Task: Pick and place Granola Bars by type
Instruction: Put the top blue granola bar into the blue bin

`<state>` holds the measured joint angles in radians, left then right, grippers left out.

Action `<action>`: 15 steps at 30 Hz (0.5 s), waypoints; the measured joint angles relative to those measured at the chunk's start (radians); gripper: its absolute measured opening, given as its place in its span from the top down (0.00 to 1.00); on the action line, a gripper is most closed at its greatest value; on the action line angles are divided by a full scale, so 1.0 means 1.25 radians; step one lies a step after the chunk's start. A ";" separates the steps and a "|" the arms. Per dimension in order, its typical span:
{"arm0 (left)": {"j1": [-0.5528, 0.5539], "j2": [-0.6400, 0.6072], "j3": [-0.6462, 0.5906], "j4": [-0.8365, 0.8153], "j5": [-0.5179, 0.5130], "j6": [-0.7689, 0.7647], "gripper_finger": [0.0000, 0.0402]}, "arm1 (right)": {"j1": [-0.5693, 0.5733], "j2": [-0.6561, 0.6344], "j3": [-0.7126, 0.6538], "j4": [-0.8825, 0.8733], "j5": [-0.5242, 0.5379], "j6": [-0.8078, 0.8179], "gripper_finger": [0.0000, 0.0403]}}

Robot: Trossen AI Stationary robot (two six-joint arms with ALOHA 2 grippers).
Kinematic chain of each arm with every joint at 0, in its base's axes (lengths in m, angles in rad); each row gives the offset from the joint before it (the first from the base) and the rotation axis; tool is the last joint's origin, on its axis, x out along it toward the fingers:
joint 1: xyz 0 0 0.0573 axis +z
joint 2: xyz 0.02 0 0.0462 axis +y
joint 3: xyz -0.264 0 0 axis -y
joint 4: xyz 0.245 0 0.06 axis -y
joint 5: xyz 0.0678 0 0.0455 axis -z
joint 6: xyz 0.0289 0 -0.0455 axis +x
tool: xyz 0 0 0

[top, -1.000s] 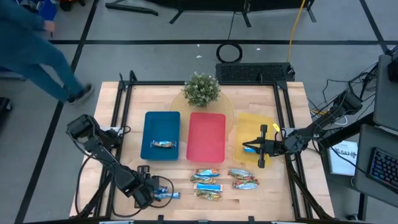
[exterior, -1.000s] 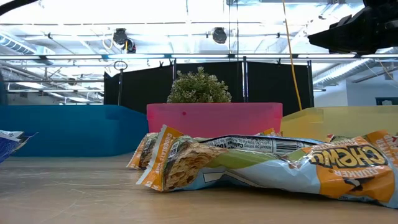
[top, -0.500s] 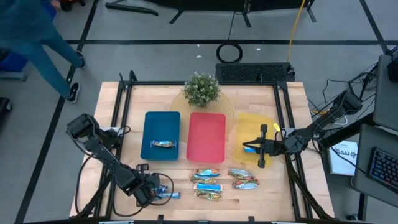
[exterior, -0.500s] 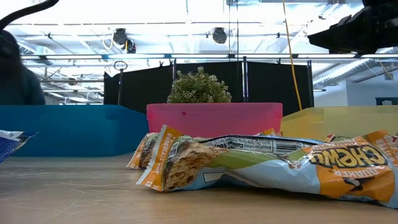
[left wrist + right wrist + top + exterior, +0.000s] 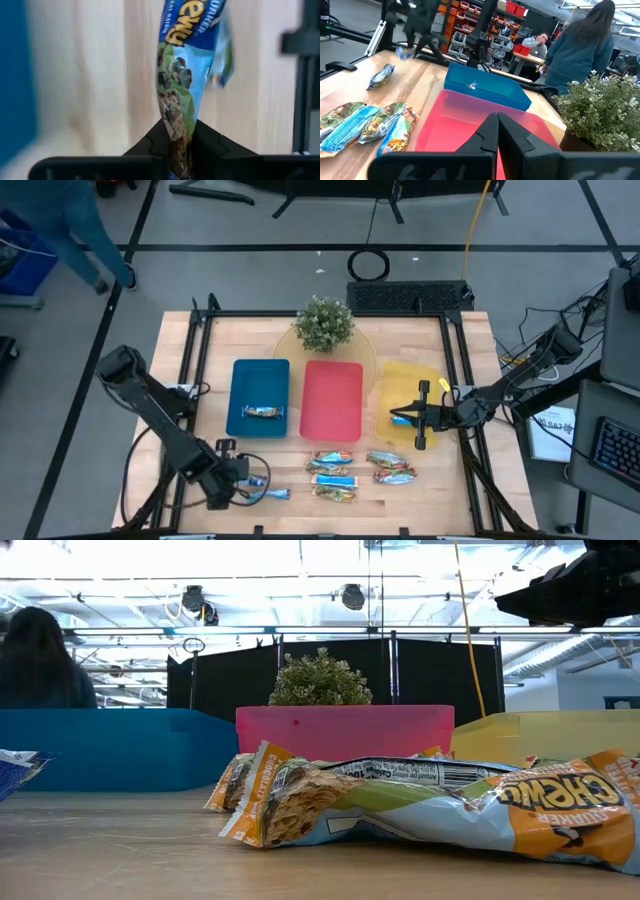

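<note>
Since the earlier frames, the left arm has risen a little above the table, and a person [image 5: 60,220] has walked farther off beyond the table's far left. The left gripper [image 5: 178,131] is clamped on a blue-wrapped granola bar [image 5: 187,75], held over the bare wood near the front left edge of the table [image 5: 200,400]. One more bar [image 5: 263,412] is seen lying in the blue tray [image 5: 258,375]. A loose cluster of six bars [image 5: 352,470] is spread on the wood in front of the red tray [image 5: 332,395]. The right gripper [image 5: 497,131] is held with its fingers pressed together, empty, over the yellow tray [image 5: 400,380]. A potted plant [image 5: 324,322] stands behind the trays.
</note>
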<state>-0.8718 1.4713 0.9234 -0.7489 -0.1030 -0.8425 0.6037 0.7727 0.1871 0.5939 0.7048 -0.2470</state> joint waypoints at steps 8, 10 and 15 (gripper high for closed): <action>-0.044 -0.215 0.002 0.043 -0.315 0.276 0.91 | 0.000 0.000 0.000 -0.001 0.000 0.013 1.00; -0.025 -0.265 0.000 0.043 -0.351 0.357 0.91 | 0.000 0.000 0.000 0.000 0.000 0.014 1.00; 0.071 -0.378 -0.075 0.215 -0.349 0.603 0.89 | 0.000 0.000 0.000 0.000 0.000 0.014 1.00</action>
<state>-0.7834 0.9982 0.8300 -0.4803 -0.5387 -0.0881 0.6037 0.7727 0.1871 0.5934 0.7048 -0.2297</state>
